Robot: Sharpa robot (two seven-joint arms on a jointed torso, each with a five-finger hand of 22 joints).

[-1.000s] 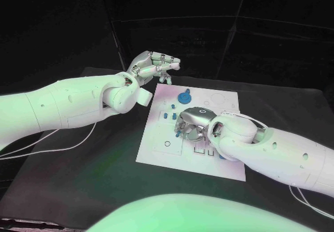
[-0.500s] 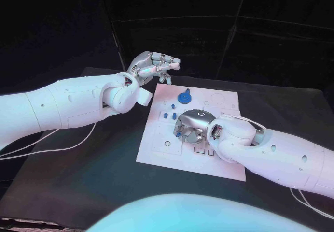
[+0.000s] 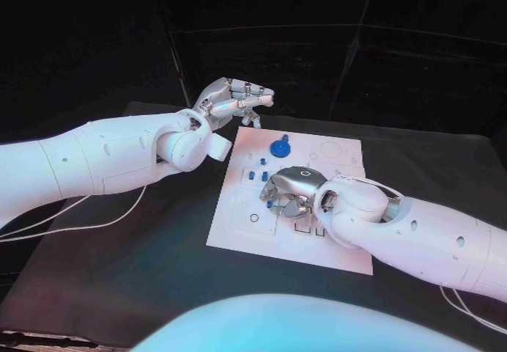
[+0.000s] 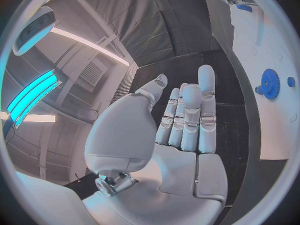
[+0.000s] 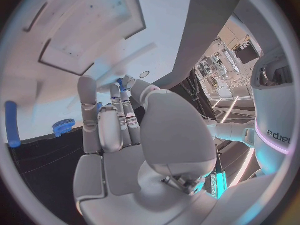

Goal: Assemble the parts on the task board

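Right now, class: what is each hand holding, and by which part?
Left hand: nothing. Right hand: a small blue part is at its fingertips; whether it is held, and by which end, cannot be told.

— Anything different from a second ago?
— The right robot hand (image 3: 287, 192) now sits a little farther left and down on the task board (image 3: 241, 233), nearer the small blue parts (image 3: 253, 174).
— And the left one?
— Same place.

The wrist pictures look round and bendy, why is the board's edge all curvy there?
Left wrist view: the fisheye lens bends the task board edge beside the left hand. Right wrist view: the same bending curves the board around the right hand. Head view: the board's edges look straight.
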